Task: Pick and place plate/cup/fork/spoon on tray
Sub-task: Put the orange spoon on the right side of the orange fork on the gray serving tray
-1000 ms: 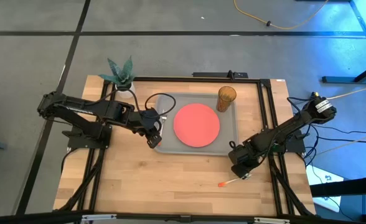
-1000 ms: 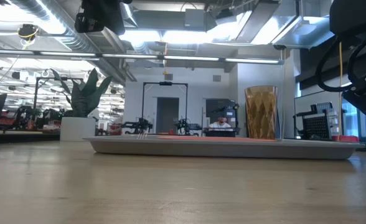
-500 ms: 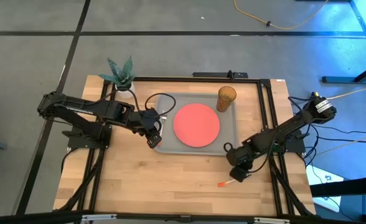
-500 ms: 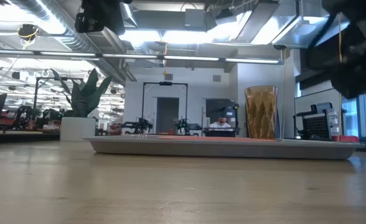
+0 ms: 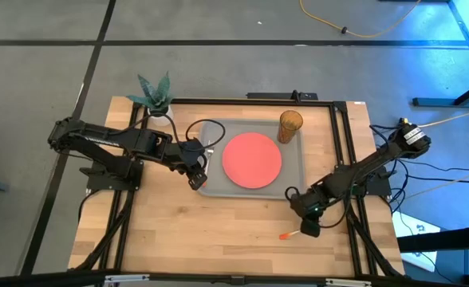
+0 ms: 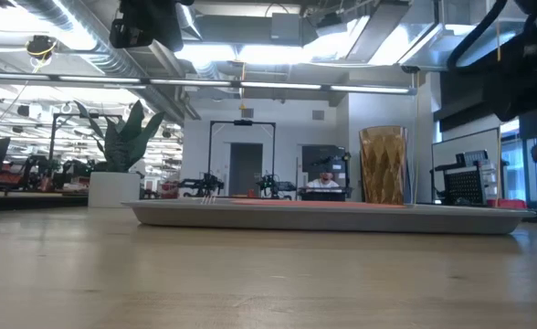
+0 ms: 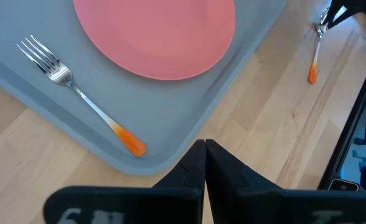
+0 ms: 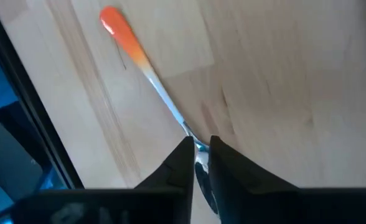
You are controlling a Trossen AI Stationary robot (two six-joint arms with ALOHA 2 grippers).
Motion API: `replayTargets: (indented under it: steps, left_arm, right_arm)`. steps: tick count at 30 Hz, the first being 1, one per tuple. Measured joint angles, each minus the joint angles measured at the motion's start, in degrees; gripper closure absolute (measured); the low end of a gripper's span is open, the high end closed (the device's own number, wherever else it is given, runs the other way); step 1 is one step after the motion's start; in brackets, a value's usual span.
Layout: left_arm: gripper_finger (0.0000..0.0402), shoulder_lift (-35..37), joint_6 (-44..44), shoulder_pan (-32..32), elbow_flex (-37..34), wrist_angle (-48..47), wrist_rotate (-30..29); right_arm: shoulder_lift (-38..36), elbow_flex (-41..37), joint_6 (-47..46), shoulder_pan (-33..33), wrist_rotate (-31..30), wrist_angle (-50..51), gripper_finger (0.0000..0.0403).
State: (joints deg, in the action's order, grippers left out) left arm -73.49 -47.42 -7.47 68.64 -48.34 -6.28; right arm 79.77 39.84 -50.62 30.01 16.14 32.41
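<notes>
— Since a second ago, what has moved?
— Right gripper point(image 5: 309, 226) has slid toward the table's front edge, over the spoon's bowl end with narrowly open fingers, handle flat on bare wood.
— And the left gripper point(image 7: 205, 163)?
— Closed, empty, beside the tray point(image 5: 292, 163).

The grey tray point(image 5: 294, 171) holds the coral plate point(image 5: 252, 159), the amber cup point(image 5: 289, 126) upright, and the fork point(image 7: 77, 93). The spoon point(image 8: 147, 71) lies on bare wood.
</notes>
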Motion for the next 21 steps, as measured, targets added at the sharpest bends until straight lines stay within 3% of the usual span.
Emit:
replayTargets:
  steps: [7,10,15,21]
  left_arm:
    - [0.0401,0.0,-0.04,-0.01,0.0,-0.02,0.0]
    - [0.0401,0.0,-0.13,-0.02,0.0,-0.02,0.0]
    - [0.0401,0.0,-0.22,0.0,0.0,-0.02,-0.01]
    - [0.0401,0.0,-0.22,0.0,0.0,0.0,-0.19]
  right_arm:
    - [0.0,-0.01,5.95,2.31,0.28,-1.84,0.0314]
    - [0.0,-0.01,7.88,3.63,0.13,-4.06,0.0311]
    - [0.0,-0.01,9.54,5.39,-5.29,-4.49,0.0311]
    - [2.16,-0.01,11.14,5.56,-5.59,-5.12,0.0311]
